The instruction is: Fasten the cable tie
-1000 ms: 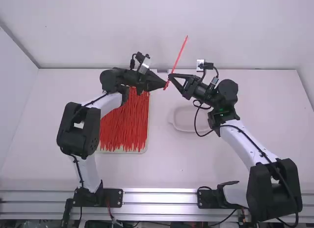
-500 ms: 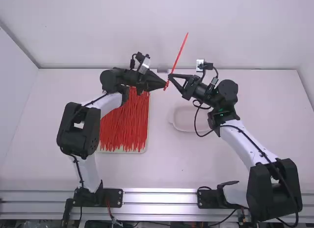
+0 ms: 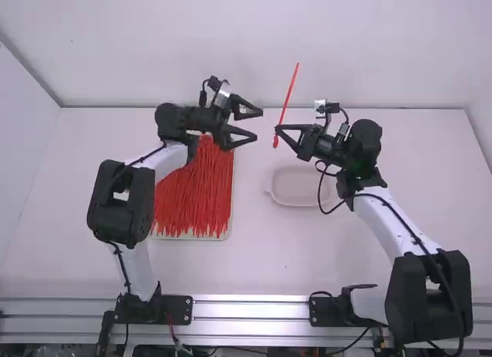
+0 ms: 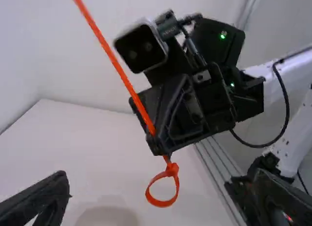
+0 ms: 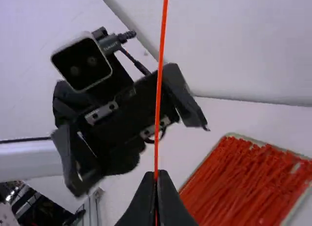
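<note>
Where the right gripper (image 3: 278, 131) narrows to its tips, the jaws are pressed together on the red cable tie (image 3: 286, 99), gripping the thin plastic strap just above its head. Below that grip the left wrist view shows the strap closed into a small round loop (image 4: 162, 191). Above it, the long free tail runs straight and stiff, leaning up towards the back wall (image 3: 346, 34). The tie hangs in the air, clear of the surface (image 3: 430, 157).

The left gripper (image 3: 256, 125) faces it from just beside, with its jaws spread wide apart and nothing between them. The two black wedge-shaped fingers point at the tie without touching it, and there is open air between the two grippers.

Under the left arm lies a pale flat tray (image 3: 231, 203) with rounded corners. It is heaped with loose ties (image 3: 192, 191) of the same red, a dense brush of thin straight strips. Beneath the right arm sits a shallow translucent dish (image 3: 296, 186), a rounded rectangle; I cannot tell from here whether it is a lid or a container. Tray and dish lie well apart, with bare white surface between them. The surface is matte and smooth, and it runs wide to the right of the dish.
</note>
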You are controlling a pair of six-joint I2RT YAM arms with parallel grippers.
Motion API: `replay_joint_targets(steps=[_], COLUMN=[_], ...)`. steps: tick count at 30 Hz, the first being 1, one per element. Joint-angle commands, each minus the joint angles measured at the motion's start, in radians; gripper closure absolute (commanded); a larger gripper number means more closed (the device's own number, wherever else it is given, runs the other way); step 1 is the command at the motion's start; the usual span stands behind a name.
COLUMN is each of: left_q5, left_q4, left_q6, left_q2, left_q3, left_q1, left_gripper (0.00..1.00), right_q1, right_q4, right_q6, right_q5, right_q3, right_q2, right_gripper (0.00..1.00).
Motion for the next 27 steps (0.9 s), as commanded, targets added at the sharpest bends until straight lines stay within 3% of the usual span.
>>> replay_joint_targets(steps=[1, 8, 9, 14, 20, 27], left_q5=[-0.044, -0.091, -0.09, -0.151, -0.275, -0.323], left_q4=[-0.057, -0.455, -0.584, -0.909, -1.218, -1.431], left_q6=[0.042, 0.236, 0.326, 0.52, 0.712, 0.851], left_q2=[0.004, 0.004, 0.004, 0.004, 0.004, 0.004], left_q3=[0.015, 0.015, 0.015, 0.015, 0.015, 0.015], left_q1=[0.04, 0.1, 0.115, 0.145, 0.142, 0.139], left_gripper=[0.01, 0.01, 0.01, 0.01, 0.01, 0.01], right_q1=[-0.017, -0.04, -0.039, -0.039, -0.031, -0.021], right_q4=[-0.04, -0.166, -0.208, -0.344, -0.47, -0.595], right_q6=[-0.093, -0.201, -0.233, -0.323, -0.399, -0.452], right_q5=[-0.018, -0.018, -0.009, 0.086, 0.202, 0.354], right_q3=[0.023, 0.023, 0.023, 0.023, 0.023, 0.022], right_q2=[-0.014, -0.014, -0.014, -0.014, -0.014, -0.014], right_gripper=[1.0, 1.0, 1.0, 1.0, 1.0, 1.0])
